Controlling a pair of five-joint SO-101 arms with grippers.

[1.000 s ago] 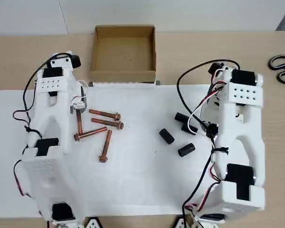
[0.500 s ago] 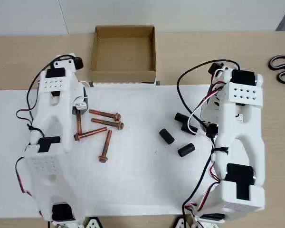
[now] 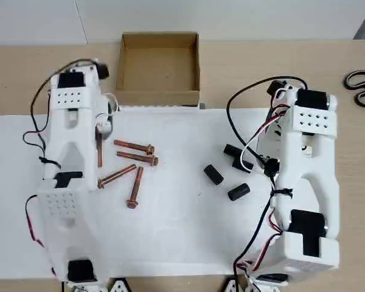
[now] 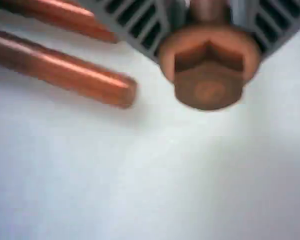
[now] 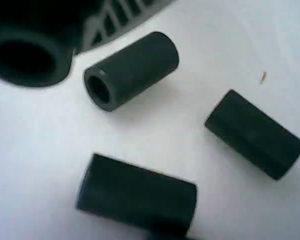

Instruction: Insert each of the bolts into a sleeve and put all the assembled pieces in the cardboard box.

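Bright, even overhead light on the white sheet (image 3: 182, 237), soft faint shadows beside the sleeves (image 5: 132, 70), pale glare streak running along one bolt (image 4: 60, 67).

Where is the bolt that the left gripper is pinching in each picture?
High view: the held bolt sits beside the left arm, left of the loose bolts.
Left wrist view: the held bolt faces the camera head-on, clamped in the left gripper.
Right wrist view: this camera faces the black sleeves instead.
Shared landmark: the white sheet under everything.
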